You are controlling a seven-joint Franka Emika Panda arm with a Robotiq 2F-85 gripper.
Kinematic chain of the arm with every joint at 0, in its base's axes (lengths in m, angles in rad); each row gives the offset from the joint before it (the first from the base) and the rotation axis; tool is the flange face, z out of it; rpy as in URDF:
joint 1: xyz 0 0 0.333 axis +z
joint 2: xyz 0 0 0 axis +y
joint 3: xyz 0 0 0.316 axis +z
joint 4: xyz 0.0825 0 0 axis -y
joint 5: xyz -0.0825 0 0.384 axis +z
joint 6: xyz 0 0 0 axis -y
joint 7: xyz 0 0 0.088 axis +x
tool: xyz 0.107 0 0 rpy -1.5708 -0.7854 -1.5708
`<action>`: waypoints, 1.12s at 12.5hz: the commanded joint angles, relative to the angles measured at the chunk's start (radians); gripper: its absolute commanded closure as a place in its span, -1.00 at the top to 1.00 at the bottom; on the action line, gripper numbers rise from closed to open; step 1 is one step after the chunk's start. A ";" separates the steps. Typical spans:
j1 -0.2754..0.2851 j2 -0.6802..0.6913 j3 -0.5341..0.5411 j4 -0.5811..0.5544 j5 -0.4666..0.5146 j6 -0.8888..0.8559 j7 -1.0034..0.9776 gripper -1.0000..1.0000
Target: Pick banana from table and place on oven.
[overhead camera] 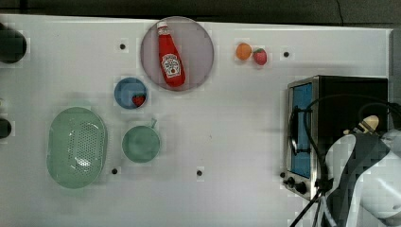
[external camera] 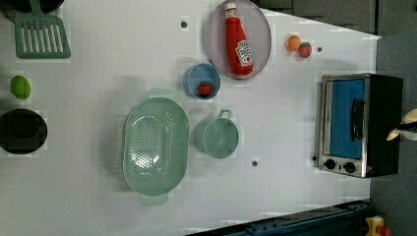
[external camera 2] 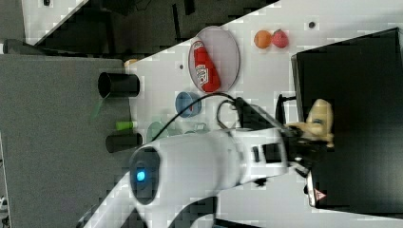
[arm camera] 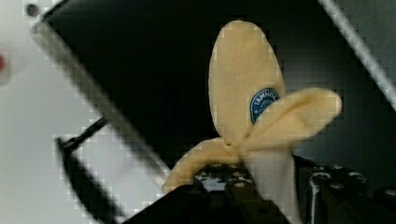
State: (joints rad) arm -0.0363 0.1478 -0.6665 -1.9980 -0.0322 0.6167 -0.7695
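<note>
Gripping the soft, light banana (arm camera: 243, 88) low by its peeled base, gripper (arm camera: 261, 186) clenched, oven (arm camera: 154, 70) lying beneath.

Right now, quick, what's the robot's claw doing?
Gripper: jaws closed on the banana, holding it over the oven's black top.

I count one oven (overhead camera: 338, 130) on my table (overhead camera: 227, 142). All else I place from it. One banana (arm camera: 250, 100) is over its black top. Two strawberries: one (overhead camera: 259, 56) beyond its far side beside one orange fruit (overhead camera: 243, 51), one (overhead camera: 138, 100) in the single blue bowl (overhead camera: 127, 90) further off. One ketchup bottle (overhead camera: 170, 54) on one plate (overhead camera: 198, 52). One green cup (overhead camera: 141, 144), one colander (overhead camera: 75, 147) further away.
</note>
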 commanded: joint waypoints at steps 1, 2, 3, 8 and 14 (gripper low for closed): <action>0.019 0.020 -0.020 0.018 0.008 0.029 -0.195 -0.51; 0.019 0.032 -0.022 0.019 0.008 0.029 -0.198 -0.46; 0.018 0.036 -0.022 0.019 0.008 0.030 -0.198 -0.26; 0.021 0.031 -0.018 0.030 0.007 0.036 -0.200 0.86; 0.055 -0.054 0.010 0.181 0.004 -0.180 -0.196 1.00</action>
State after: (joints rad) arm -0.0136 0.1769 -0.6904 -1.8613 -0.0150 0.4563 -0.9414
